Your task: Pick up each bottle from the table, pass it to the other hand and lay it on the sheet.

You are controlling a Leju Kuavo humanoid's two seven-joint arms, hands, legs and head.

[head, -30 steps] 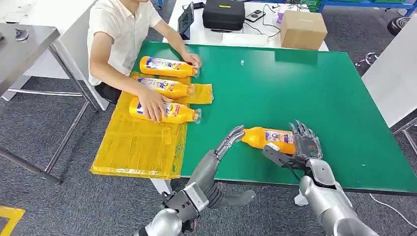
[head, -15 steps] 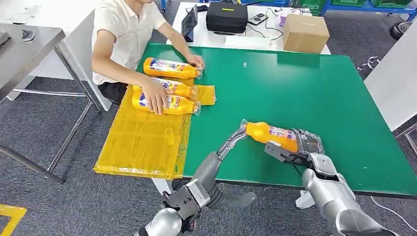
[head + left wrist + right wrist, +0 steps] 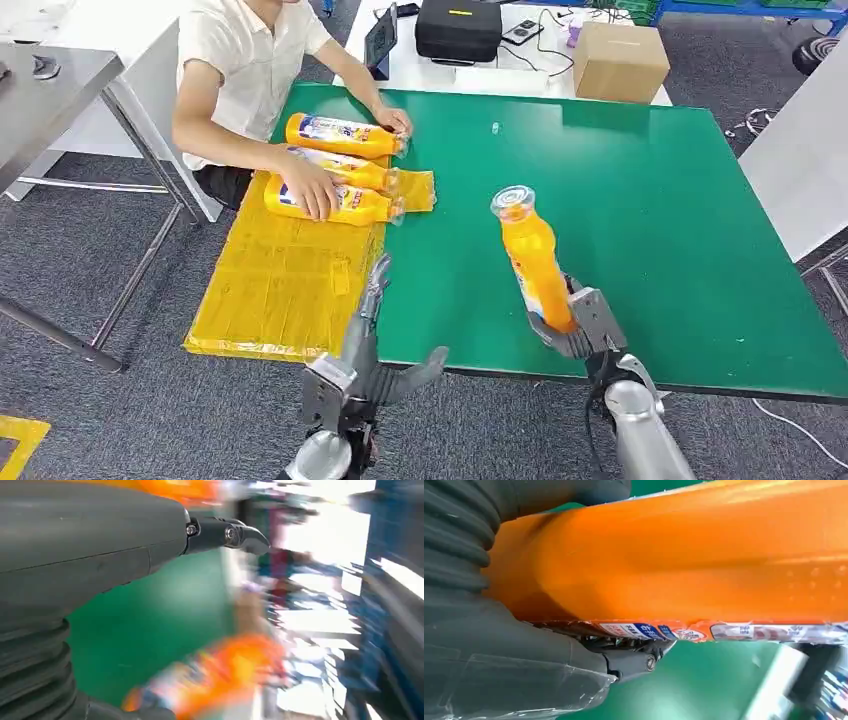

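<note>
One bottle point(image 3: 535, 262) now stands nearly upright in the right hand point(image 3: 580, 322), clamped at its base, where a second ago it lay flat. The left hand point(image 3: 372, 330), fingers apart and empty, has dropped away to its left beside the sheet point(image 3: 280, 290), so the handover is still to come.

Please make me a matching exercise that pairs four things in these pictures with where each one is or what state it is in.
Things:
1. bottle in the right hand
2. left hand
3. cardboard box
4. yellow sheet

Places or states:
A. on the white table beyond the green table
B. held upright above the green table, cap end up
C. spread over the left edge of the green table, bottles lying on its far end
D. open, holding nothing, over the near edge of the green table

Pairs: 1-B, 2-D, 3-A, 4-C
</note>
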